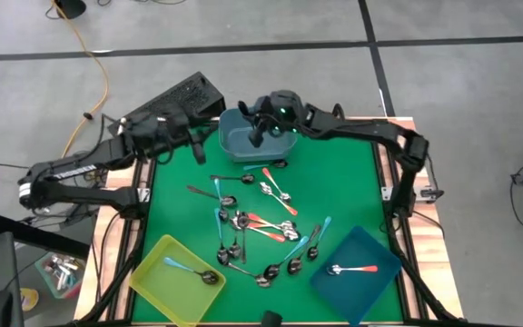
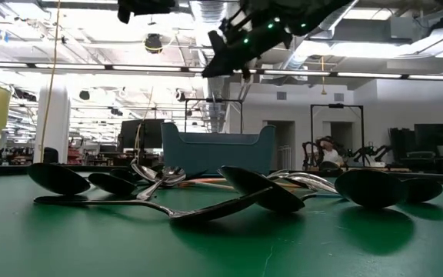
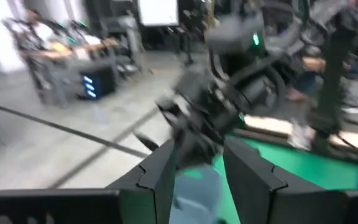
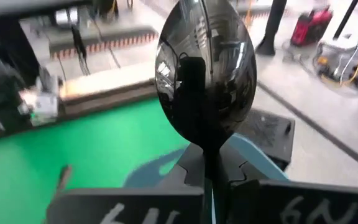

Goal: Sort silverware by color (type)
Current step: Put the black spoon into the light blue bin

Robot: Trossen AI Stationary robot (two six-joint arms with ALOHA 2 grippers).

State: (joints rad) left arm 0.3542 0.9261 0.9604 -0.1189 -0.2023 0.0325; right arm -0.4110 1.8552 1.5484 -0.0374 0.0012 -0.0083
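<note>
spoon bowl [image 4: 205,74] filled the right wrist view, shiny dark metal, its handle pinched between the right gripper [image 1: 260,134]'s pressed-together fingers. from above that gripper sat over the grey-blue bin [image 1: 254,143] at 12 o'clock on the green mat [image 1: 343,182], spoon pointing mostly sideways.

left gripper [image 1: 192,138] waited just off the mat's edge at about 10 o'clock of the bin, fingers [image 3: 247,168] spread and holding nothing; wrist view was blurry, so how near it was to the other arm was hard to tell.

step in hand, as judged: dropping a plain metal spoon into the grey-blue bin. next move called for lowering a bit so the spoon cleared the bin wall, then letting the fingers part with the bowl inside the rim, not hanging over the edge.

rest of the silverware: spoon pile [image 1: 257,232] was scattered mid-mat, mixed light blue, orange-red and dark handles, some crossing. yellow bin [image 1: 157,282] at 7 o'clock held one blue-handled spoon [image 1: 189,269]. dark blue bin [image 1: 384,245] at 5 o'clock held one orange-handled spoon [image 1: 352,269]. sort looked early, most spoons were not yet binned.
</note>
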